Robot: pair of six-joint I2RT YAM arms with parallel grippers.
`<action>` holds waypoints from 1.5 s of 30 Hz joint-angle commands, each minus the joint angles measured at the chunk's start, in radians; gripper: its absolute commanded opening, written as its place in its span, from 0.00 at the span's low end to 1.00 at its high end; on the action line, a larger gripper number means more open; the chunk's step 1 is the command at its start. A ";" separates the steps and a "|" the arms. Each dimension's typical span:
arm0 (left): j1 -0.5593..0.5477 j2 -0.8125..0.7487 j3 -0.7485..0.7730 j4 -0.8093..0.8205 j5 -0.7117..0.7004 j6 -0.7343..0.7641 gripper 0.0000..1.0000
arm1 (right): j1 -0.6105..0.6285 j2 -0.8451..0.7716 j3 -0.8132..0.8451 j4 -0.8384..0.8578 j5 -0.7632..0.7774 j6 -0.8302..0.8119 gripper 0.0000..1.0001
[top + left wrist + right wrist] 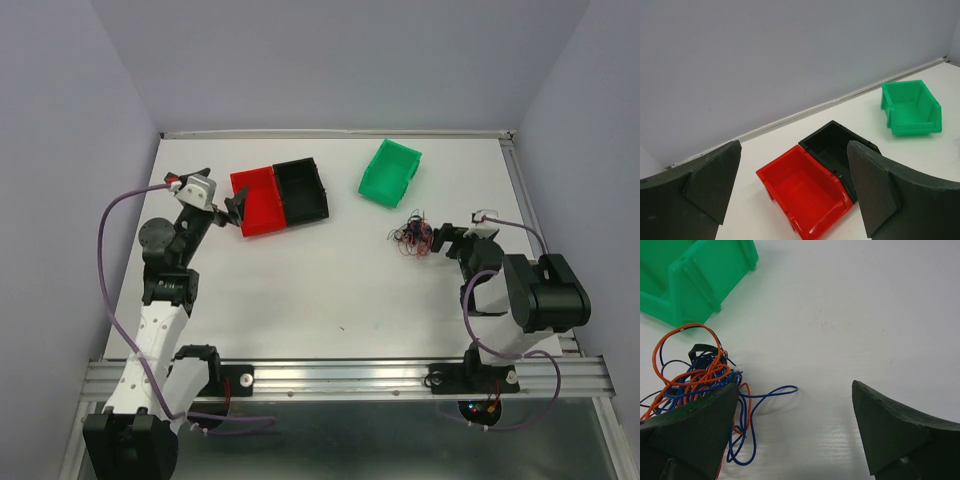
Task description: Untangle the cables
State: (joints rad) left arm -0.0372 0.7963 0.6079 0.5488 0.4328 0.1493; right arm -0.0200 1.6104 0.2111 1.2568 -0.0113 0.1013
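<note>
White counter [340, 300]. The right tool [438, 241] sits low at its 3 o'clock with jaws spread wide and nothing between them. The left tool [240, 210] is at 10 o'clock, likewise spread and empty, well apart from the work. The red bin [260, 205] and black bin [302, 190] touch side by side at 11 o'clock, just beside the left tool. The green bin [389, 172] is at 1 o'clock. The cables [700, 375] lie as one small clump of orange, blue and black wire at 3 o'clock, against the right tool's left finger. Judged light, limp and springy: thin strands likely to slip the pads, and the whole clump may lift as one. Best holds look like the blue loop [785, 387] trailing toward the jaw gap, or the orange loop [690, 324] standing at the clump's 12 o'clock. The green bin is near, at the clump's 11 o'clock, so a dragged strand could catch its edge.
</note>
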 commanded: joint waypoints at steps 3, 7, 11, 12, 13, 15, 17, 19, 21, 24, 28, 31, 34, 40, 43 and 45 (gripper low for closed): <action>0.003 0.046 0.015 0.049 0.002 -0.046 0.99 | 0.018 -0.132 0.019 -0.037 0.133 0.018 1.00; 0.003 0.121 0.055 0.014 -0.035 -0.053 0.99 | 0.018 -0.355 0.256 -0.661 0.087 0.175 1.00; 0.003 0.158 0.072 -0.004 -0.084 -0.068 0.99 | 0.018 -0.441 0.257 -0.821 0.085 0.530 1.00; 0.003 0.159 0.073 -0.006 -0.089 -0.060 0.99 | 0.018 -0.458 0.248 -0.814 0.051 0.584 1.00; 0.003 0.156 0.072 -0.006 -0.083 -0.056 0.99 | 0.018 -0.493 0.223 -0.792 -0.086 0.642 1.00; 0.003 0.144 0.067 -0.004 -0.069 -0.057 0.99 | 0.018 -0.501 0.174 -0.660 -0.198 0.676 1.00; 0.003 0.136 0.061 -0.001 -0.051 -0.057 0.99 | 0.018 -0.495 0.129 -0.613 -0.196 0.712 1.00; 0.003 0.124 0.047 0.013 -0.019 -0.053 0.99 | 0.018 -0.489 0.186 -0.796 -0.164 0.609 1.00; 0.003 0.121 0.041 0.017 -0.013 -0.053 0.99 | 0.018 -0.474 0.241 -0.922 -0.159 0.543 1.00; 0.003 0.121 0.041 0.016 -0.016 -0.048 0.98 | 0.018 -0.477 0.234 -0.915 -0.214 0.460 1.00; 0.003 0.097 0.033 0.014 -0.008 -0.048 0.98 | 0.018 -0.431 0.229 -0.935 -0.203 0.462 1.00; 0.003 0.080 0.026 0.014 0.027 -0.047 0.98 | 0.018 -0.336 0.250 -0.915 -0.257 0.459 1.00; 0.003 0.064 0.023 0.013 0.030 -0.048 0.98 | 0.018 -0.262 0.286 -0.918 -0.317 0.437 1.00; 0.002 0.064 0.023 0.013 0.092 -0.054 0.98 | 0.028 -0.271 0.318 -0.958 -0.311 0.439 0.20; -0.013 0.075 0.024 0.016 0.167 -0.053 0.98 | 0.075 -0.368 0.332 -1.011 -0.274 0.420 0.16; -0.072 0.084 0.027 0.019 0.153 -0.041 0.98 | 0.107 -0.427 0.381 -1.083 -0.242 0.387 0.04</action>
State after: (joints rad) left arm -0.0532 0.8795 0.6235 0.5076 0.5217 0.0982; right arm 0.0402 1.2797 0.4759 0.2344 -0.2855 0.5331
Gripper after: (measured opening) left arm 0.982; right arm 0.089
